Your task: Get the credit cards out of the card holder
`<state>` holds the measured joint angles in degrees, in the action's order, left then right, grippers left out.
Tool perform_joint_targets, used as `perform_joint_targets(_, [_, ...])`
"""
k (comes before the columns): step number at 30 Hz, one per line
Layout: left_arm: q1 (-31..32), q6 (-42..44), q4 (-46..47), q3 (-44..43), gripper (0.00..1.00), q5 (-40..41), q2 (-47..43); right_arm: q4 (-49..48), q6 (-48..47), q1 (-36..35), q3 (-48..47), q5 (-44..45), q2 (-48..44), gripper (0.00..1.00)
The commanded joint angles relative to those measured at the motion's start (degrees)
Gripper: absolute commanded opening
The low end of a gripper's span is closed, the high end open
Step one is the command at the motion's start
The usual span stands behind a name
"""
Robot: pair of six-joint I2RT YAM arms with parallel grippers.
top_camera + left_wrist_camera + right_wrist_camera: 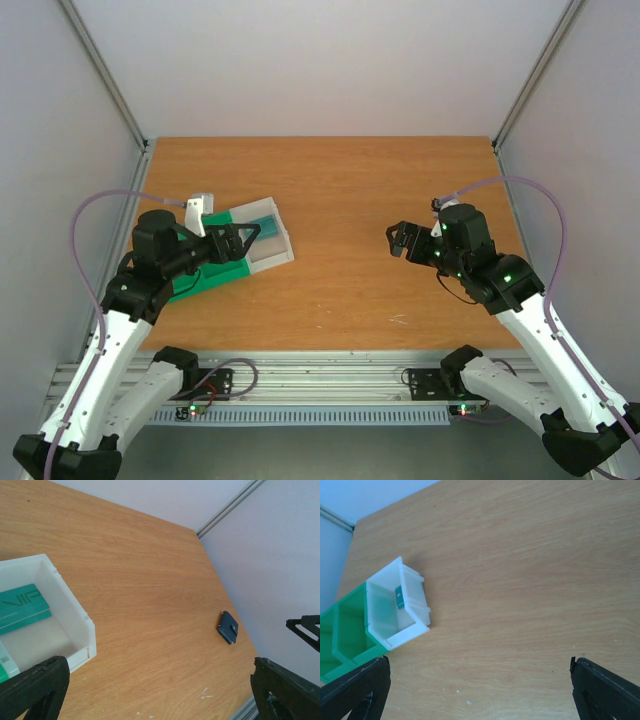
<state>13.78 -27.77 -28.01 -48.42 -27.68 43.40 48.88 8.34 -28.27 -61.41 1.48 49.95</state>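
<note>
Honestly, this looks partly done: a teal card (pixel 22 607) sits in the white bin (pixel 75 625), well below the jaws of the left gripper (pixel 245 238). The holder (pixel 228 627) lies flat on the table (pixel 150 580), well ahead of them. The left gripper and the right gripper (pixel 398 242) both gape wide, holding nothing. I can't tell if more cards are inside (the holder is too small to read).

We take this for a robotics lab test cell: beyond the left claw (pixel 250 232) and right claw (pixel 393 242), plain pale panels (pixel 320 60) on metal posts (pixel 105 70) box in a wooden worktop (pixel 340 190). Behind them, an aluminium rail (pixel 330 372) carries the bolted arm bases (pixel 470 365), with cables (pixel 74 235) trailing.
</note>
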Motion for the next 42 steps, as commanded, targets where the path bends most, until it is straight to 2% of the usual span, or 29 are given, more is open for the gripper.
perform_joint_targets(1, [-0.4, 1.9, 1.7, -1.5, 0.99, 0.0, -1.7, -0.4, 1.8, 0.3, 0.4, 2.9, -0.3, 0.99])
perform_joint_targets(8, [-0.3, 2.2, 2.3, 0.1, 0.99, 1.2, -4.2, 5.5, 1.8, 0.3, -3.5, 11.9, 5.6, 0.99])
perform_joint_targets(12, [-0.4, 2.5, 2.0, 1.5, 0.99, -0.8, -3.7, 5.6, 1.2, 0.4, -2.1, 21.6, 9.4, 0.98])
perform_joint_targets(16, [-0.4, 2.4, -0.1, 1.3, 0.99, 0.8, -2.4, 8.6, 2.3, 1.7, -3.9, 28.9, 15.9, 0.97])
perform_joint_targets(18, [-0.4, 2.3, -0.2, 2.0, 0.99, 1.6, -2.1, 9.1, 3.2, 3.1, -4.5, 29.9, 18.5, 0.94])
perform_joint_targets(23, [-0.4, 2.3, 0.2, 3.5, 0.99, 2.1, -1.8, 5.6, 3.3, 7.5, -2.4, 31.4, 22.8, 0.74])
perform_joint_targets(29, [-0.4, 2.8, -0.7, 3.2, 0.99, 1.3, -1.0, 3.6, 2.8, 17.3, -1.5, 28.1, 29.4, 0.71])
perform_joint_targets(34, [-0.4, 3.5, -1.2, 2.7, 0.99, 1.1, -1.6, -1.5, 1.8, 26.6, 1.3, 20.2, 31.6, 0.71])
perform_joint_targets(39, [-0.3, 3.5, -1.2, 2.7, 0.99, 1.4, -2.0, -4.1, 1.0, 34.2, 2.4, 16.0, 36.0, 0.78])
perform_joint_targets(42, [-0.3, 3.7, -1.4, 2.6, 0.99, 1.8, -2.3, -7.4, 2.2, 39.2, 4.5, 10.8, 36.8, 0.78])
